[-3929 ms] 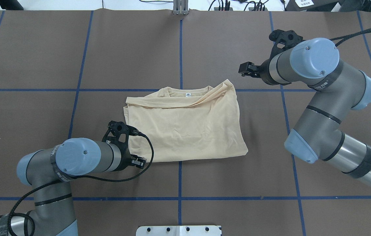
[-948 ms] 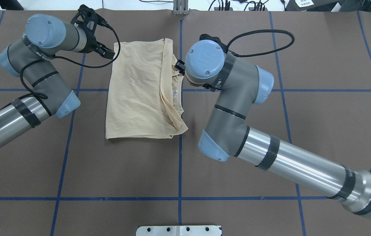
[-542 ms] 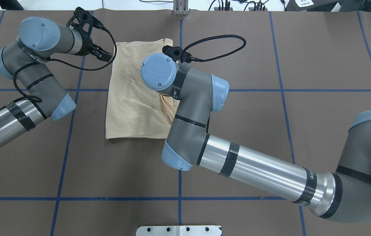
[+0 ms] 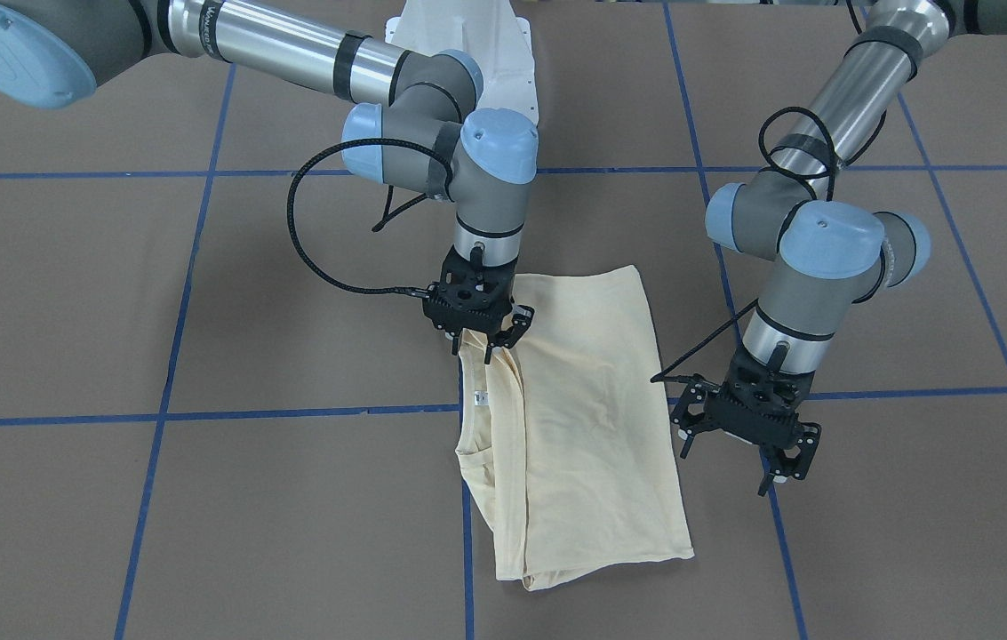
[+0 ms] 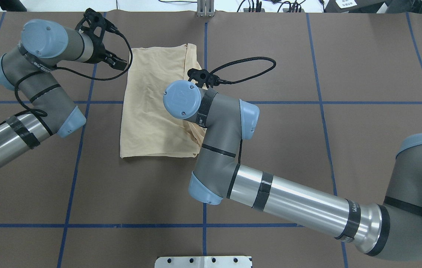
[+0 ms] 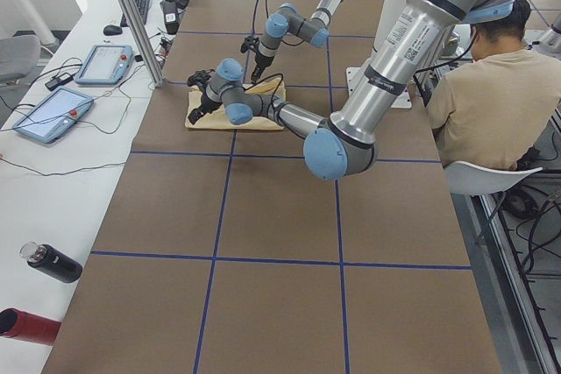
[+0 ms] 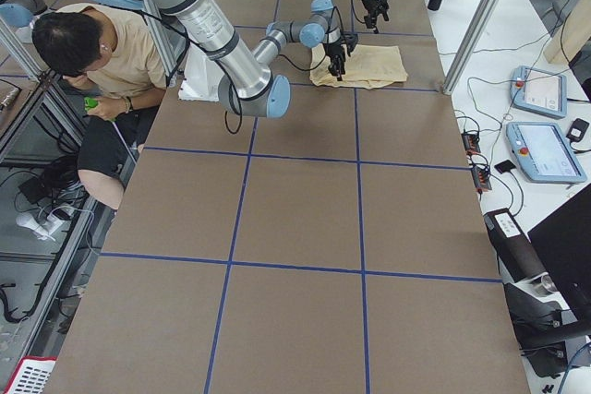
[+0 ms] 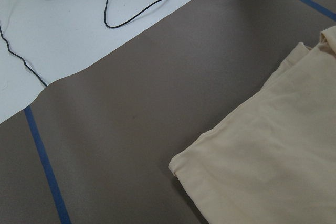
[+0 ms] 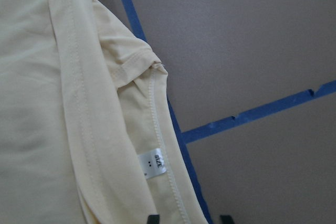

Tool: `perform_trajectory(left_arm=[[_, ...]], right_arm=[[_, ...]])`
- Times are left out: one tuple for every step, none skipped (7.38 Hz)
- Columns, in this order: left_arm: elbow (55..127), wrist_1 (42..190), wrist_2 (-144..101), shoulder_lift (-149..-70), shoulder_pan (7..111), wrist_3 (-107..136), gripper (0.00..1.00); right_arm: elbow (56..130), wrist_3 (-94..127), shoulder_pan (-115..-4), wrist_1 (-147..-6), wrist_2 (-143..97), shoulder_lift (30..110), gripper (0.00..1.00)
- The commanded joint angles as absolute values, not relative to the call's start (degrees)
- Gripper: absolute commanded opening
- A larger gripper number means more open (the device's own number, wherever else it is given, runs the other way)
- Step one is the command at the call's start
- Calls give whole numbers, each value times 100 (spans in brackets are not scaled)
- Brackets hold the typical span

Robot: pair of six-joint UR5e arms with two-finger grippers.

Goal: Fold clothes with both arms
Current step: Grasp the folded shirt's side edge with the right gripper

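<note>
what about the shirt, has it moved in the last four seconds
Yes. Overhead, the shirt once straddled the middle blue line; it has turned and now lies mostly left of it, farther from the robot.

Overhead, the right arm [image 5: 216,123] hid the right gripper [image 4: 487,342] and part of the T-shirt [image 5: 151,111]; the right wrist view cropped its fingertips [image 9: 153,219].

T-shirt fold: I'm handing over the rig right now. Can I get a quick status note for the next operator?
Right gripper: open, fingertips either side of the neck edge by the size label, not gripping.
Left gripper: open, over the table beside the shirt's opposite long edge.
T-shirt: flat, mostly on the robot's left of the centre tape line.
Done: folded to a rectangle, no sleeves sticking out.
Left: probably grip and fold it across.
</note>
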State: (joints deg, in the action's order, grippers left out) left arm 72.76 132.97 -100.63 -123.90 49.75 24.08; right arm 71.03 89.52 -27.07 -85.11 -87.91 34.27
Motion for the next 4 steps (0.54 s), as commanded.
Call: perform_trajectory(left_arm=[[7269,13298,-10063,-12384,4975,2408,100],[7277,13298,-10063,-12392,4975,2408,100],[7277,13298,-10063,-12393,4975,2417,100],[7277,13298,-10063,-12384,4975,2417,100]], right_arm=[[7110,8939,-2698,-8508,-8780,3515,40],[7110,8921,-2655,-8517,-8745,3559,40],[7110,8921,-2585,-8517,-8745,3560,40],[7102,8956,-2514,-8517,-8736,3560,40]])
